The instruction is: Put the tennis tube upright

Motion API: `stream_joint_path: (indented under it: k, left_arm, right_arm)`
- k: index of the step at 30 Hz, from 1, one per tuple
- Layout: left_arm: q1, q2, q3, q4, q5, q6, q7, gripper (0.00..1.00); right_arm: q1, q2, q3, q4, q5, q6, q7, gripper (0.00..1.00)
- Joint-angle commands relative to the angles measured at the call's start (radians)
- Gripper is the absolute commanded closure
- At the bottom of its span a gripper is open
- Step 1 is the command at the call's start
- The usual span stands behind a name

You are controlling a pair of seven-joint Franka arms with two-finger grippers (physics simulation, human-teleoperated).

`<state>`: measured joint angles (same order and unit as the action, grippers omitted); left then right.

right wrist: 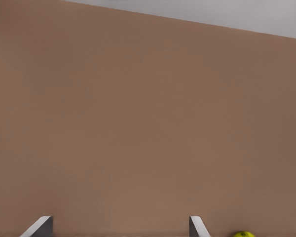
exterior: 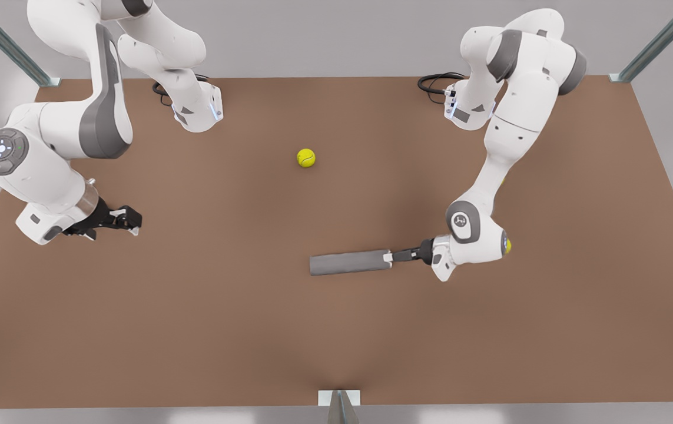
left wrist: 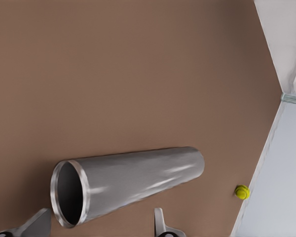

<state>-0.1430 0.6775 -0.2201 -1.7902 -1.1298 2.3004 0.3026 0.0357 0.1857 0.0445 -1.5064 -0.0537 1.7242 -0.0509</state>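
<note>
Near the middle of the brown table (exterior: 206,330) the tennis tube (exterior: 351,262) was found lying flat on its side, well away from a tennis ball (exterior: 306,158) farther up the board. At the tube's open, silver-rimmed end (left wrist: 69,192) the left gripper (exterior: 396,256) was parked, fingers (left wrist: 160,223) spread wide on either side of the rim and nothing pinched yet, so the tube hadn't been grabbed. Well off from the tube, over bare table, the right gripper (exterior: 127,221) was left waiting with its fingers (right wrist: 196,226) also wide apart and empty. Pretty sure the step in hand was closing on that rim end, and it'd probably be done best if the fingers were slid a bit farther along the wall before being squeezed, since smooth metal like that could easily be rolled or squirted out. Once gripped, the tube should be pivoted slowly about its far end so it isn't skidded across the table.
</note>
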Motion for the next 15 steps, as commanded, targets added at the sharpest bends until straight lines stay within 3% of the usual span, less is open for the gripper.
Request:
stream_joint_path:
  k: [1,15]
  left_arm:
    - [0.0,0.001,-0.001,0.0,-0.067,0.001,0.012,0.01]
    - [-0.023,0.056,-0.004,0.018,-0.231,0.005,0.095,0.01]
  right_arm:
    - [0.0,0.0,0.0,0.0,0.0,0.0,0.0,0.0]
    - [0.012,0.0,0.015,-0.005,-0.003,-0.011,0.034,0.0]
